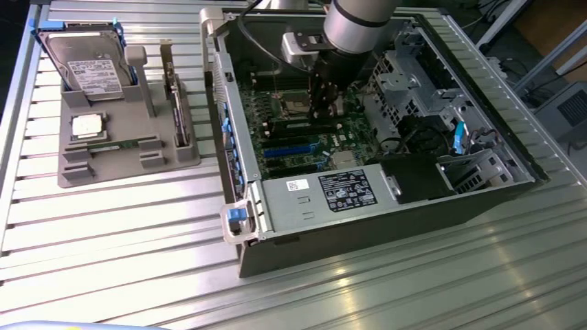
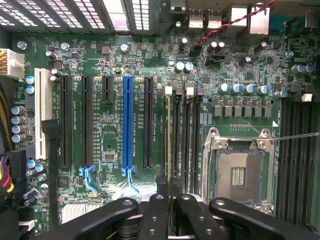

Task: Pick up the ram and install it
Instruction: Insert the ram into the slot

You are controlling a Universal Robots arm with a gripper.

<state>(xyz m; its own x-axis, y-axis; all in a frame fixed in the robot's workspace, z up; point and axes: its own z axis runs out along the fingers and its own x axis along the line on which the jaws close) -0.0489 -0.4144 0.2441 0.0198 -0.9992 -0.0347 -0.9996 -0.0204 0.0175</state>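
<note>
The ram (image 2: 168,140) shows edge-on in the wrist view as a thin strip running along one of the black memory slots (image 2: 179,135) beside the empty processor socket (image 2: 239,172). My gripper (image 2: 169,202) is shut on the ram, one black finger (image 2: 155,215) on each side of it. I cannot tell whether the ram's lower edge touches the slot. In the exterior view the gripper (image 1: 323,113) reaches down into the open computer case (image 1: 367,227), over the middle of the motherboard (image 1: 284,148); there the arm hides only part of the ram.
On the exterior view's left a grey holder (image 1: 119,168) carries a hard drive (image 1: 87,69), a silver processor chip (image 1: 87,126), an upright expansion card (image 1: 174,103) and a green stick (image 1: 108,146). Case walls, the power supply (image 1: 339,192) and a drive cage (image 1: 431,89) surround the motherboard.
</note>
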